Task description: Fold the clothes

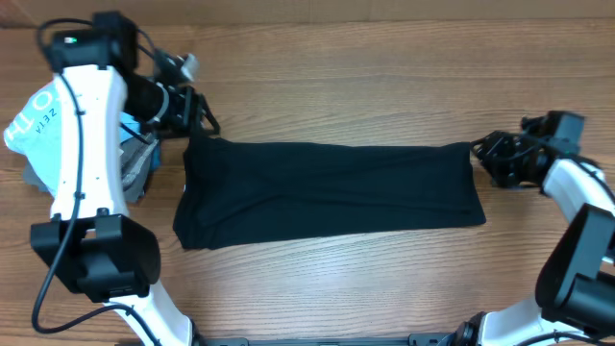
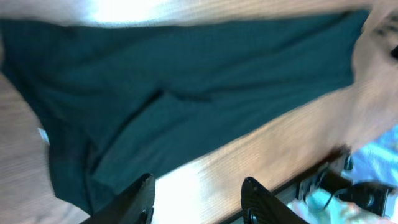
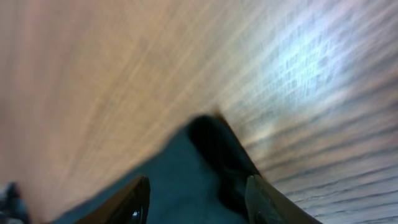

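The clothes, a black T-shirt (image 1: 327,192), lie flat on the wooden table as a long folded band. My left gripper (image 1: 197,120) hovers at the band's far left corner. In the left wrist view it (image 2: 199,196) is open over bare wood, with the black fabric (image 2: 186,81) spread beyond its fingertips and a small white label (image 2: 43,135) at the cloth's edge. At the far right corner sits my right gripper (image 1: 480,154). In the right wrist view it (image 3: 199,202) is open, and a corner of the shirt (image 3: 186,180) lies between its spread fingers, not pinched.
A light blue shirt with white lettering (image 1: 29,120) and grey garments (image 1: 135,168) are piled at the left, under the left arm. The table edge (image 2: 292,180) shows in the left wrist view, with cables past it.
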